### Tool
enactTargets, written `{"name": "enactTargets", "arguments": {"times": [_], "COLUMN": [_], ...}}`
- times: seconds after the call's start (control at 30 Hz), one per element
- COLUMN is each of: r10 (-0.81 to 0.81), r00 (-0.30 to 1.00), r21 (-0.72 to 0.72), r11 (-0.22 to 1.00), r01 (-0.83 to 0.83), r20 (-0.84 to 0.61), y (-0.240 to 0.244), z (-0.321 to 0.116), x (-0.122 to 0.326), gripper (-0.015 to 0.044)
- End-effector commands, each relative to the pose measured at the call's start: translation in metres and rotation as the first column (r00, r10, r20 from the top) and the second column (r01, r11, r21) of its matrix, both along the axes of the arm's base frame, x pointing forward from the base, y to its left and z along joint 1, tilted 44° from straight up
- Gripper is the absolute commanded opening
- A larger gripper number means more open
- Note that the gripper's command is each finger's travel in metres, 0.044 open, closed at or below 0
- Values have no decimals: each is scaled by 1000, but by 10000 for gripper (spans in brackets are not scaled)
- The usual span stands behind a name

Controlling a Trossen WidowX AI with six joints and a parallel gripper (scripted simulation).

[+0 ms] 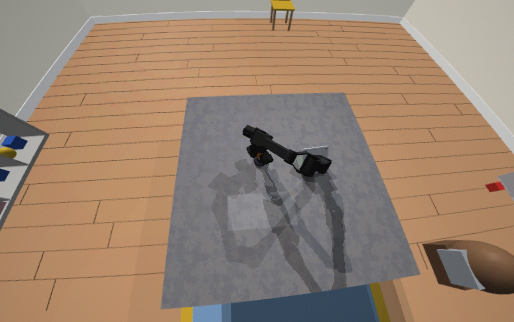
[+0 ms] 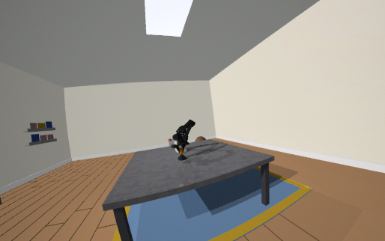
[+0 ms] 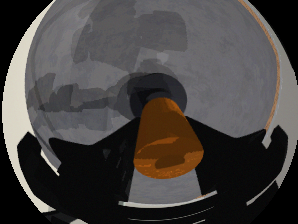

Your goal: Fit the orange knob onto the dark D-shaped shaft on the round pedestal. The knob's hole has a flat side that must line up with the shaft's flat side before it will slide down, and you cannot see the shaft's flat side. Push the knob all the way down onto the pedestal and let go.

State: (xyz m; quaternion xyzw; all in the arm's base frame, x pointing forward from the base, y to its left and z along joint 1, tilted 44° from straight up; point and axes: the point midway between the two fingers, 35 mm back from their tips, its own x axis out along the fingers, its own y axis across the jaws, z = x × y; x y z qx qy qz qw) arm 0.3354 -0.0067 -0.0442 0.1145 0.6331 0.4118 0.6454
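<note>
Gray counter [image 1: 210, 130] [image 2: 150, 180] beneath it, the tool [image 1: 260, 156] [image 2: 181, 149] [image 3: 161, 120] grips an orange knob [image 1: 259, 156] [image 2: 181, 150] [image 3: 167, 135] between its fingers, narrow end toward the pedestal [image 1: 259, 163] [image 2: 182, 158] [image 3: 176, 85].

Furnishings of the room, located relative to the table [image 1: 210, 260] [image 2: 168, 180]. Beneath the table: a blue rug [image 1: 300, 305] [image 2: 240, 202] with a yellow border, reaching out past one table edge. Beyond the table's opposite edge, well apart, near the wall: a yellow-topped stool [image 1: 282, 5]. To one side of the table, well apart: wall shelves [image 2: 42, 129] bearing blue, yellow and pinkish blocks. To the table's other side: a rounded brown object [image 1: 495, 265] with a pale grey panel, and near it a small red block [image 1: 494, 186]. Around the table: a wood-plank floor [image 1: 120, 115] [image 2: 86, 187].
</note>
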Motion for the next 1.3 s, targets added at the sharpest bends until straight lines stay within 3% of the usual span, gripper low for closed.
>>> {"name": "enactTargets", "arguments": {"times": [0.0,0.53,0.8,1.27], "r10": [-3,-3,145,145], "r00": [1000,1000,979,979], "r21": [2,2,20,21], "r11": [1000,1000,989,989], "r01": [3,3,-150,-150], "r20": [3,3,146,146], "y": [0,-3,-4,-1], "z": [-1,2,1,-3], "x": [0,-1,1,1], "gripper": [0,0,0,0]}}
